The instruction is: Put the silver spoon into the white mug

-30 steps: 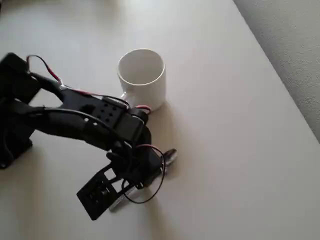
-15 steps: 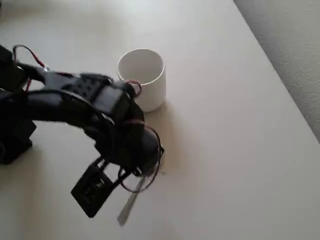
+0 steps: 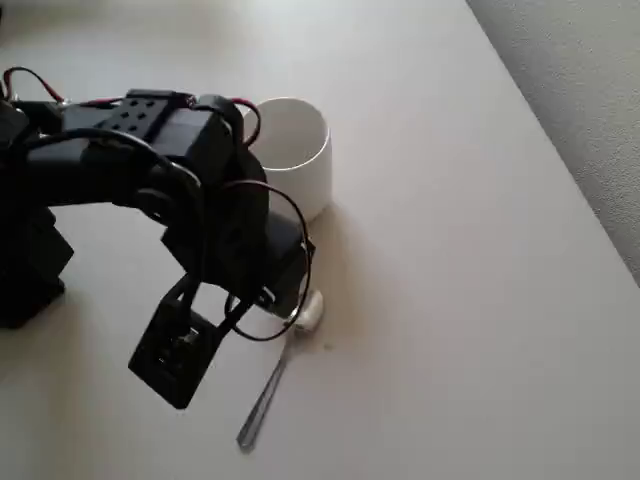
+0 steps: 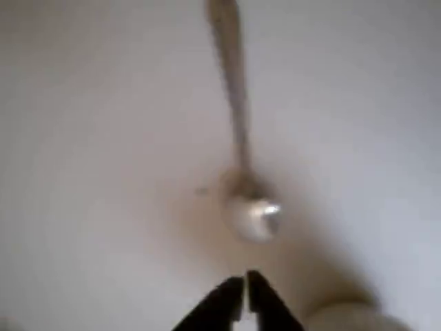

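White mug (image 3: 295, 150) partly behind arm (image 3: 150, 180); blurred silver spoon (image 4: 241, 152).

The silver spoon (image 3: 275, 380) lies flat near the upright, empty white mug (image 3: 290, 150).

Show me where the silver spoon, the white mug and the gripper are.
silver spoon (image 3: 272, 385): overhead view, on its handle.
white mug (image 3: 300, 170): overhead view, on its outer wall.
gripper (image 4: 245, 289): wrist view, between the closed fingertips.
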Action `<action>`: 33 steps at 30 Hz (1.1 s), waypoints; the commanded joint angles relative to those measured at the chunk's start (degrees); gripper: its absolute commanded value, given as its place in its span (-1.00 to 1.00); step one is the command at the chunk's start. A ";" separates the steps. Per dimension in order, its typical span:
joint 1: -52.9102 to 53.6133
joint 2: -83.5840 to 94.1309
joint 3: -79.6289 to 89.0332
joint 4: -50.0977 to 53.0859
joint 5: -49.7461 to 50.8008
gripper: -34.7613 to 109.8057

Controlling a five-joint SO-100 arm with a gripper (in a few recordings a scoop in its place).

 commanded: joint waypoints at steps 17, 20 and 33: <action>-0.09 -16.17 -8.44 1.05 -11.69 -0.26; 0.53 -16.35 -10.02 1.41 -11.78 -0.26; -2.37 -16.35 -13.71 3.43 -9.32 -0.26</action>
